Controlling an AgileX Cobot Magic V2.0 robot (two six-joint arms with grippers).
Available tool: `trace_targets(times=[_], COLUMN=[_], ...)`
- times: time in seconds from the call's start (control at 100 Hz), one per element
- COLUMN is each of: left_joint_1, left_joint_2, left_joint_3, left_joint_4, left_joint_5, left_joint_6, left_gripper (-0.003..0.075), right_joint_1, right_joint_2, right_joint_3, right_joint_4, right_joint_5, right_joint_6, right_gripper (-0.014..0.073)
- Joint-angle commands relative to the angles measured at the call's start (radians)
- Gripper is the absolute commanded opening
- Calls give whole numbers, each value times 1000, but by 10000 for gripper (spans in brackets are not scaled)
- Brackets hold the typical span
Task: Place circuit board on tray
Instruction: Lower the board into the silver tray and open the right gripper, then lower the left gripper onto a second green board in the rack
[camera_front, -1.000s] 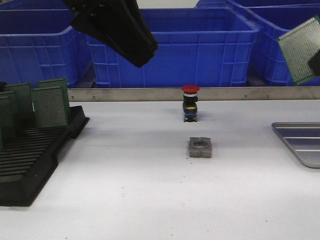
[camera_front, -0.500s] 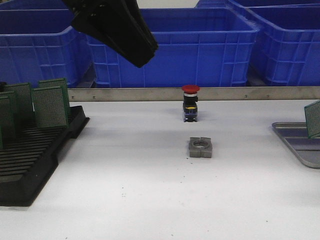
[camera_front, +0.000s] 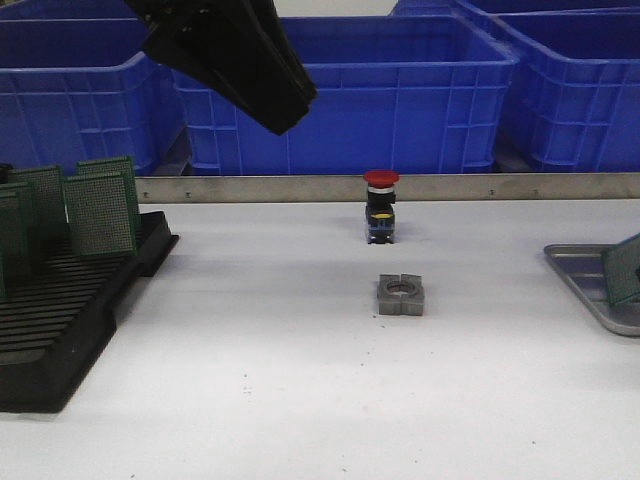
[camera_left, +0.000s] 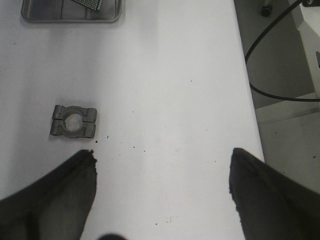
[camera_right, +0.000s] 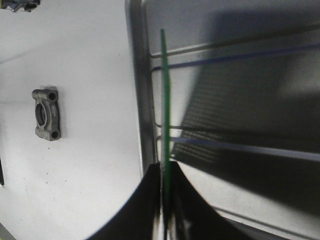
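One circuit board stands on edge, between the opening fingers of the right tool, low over the tray near its rim, being let go. Left tool hangs open above the table, idle.

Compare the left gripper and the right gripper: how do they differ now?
The left gripper is open and holds nothing; the right gripper is starting to open, letting go of the circuit board. The left one hangs above the bare table; the right one is low over the tray. Both have dark fingers.
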Motion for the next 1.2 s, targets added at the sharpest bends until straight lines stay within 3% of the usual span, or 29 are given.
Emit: trace_targets(times=[0.0, 0.18, 0.3, 0.74, 0.87, 1.19], left_joint_1=[-8, -8, -8, -8, 5, 212], left_joint_2=[-51, -51, -51, -51, -51, -51], left_joint_3=[-29, -29, -29, -29, -45, -156], left_joint_4=[-63, -63, -63, -63, 13, 196], left_joint_5=[49, 49, 49, 49, 49, 7], left_joint_6=[-7, -7, -7, -7, -7, -23], left_gripper=[512, 512, 512, 512, 512, 514], right_joint_1=[-1, -1, -1, -1, -1, -1], right_joint_2=[-43, -43, -49, -136, -140, -140], right_joint_3=[-26, -27, -27, -27, -27, -27], right_joint_4=[46, 46, 46, 43, 43, 44], right_joint_5=[30, 9, -11, -72, -73, -69], right_joint_6=[-3, -3, -3, -15, -15, -15], right_gripper=[197, 485, 567, 568, 563, 563])
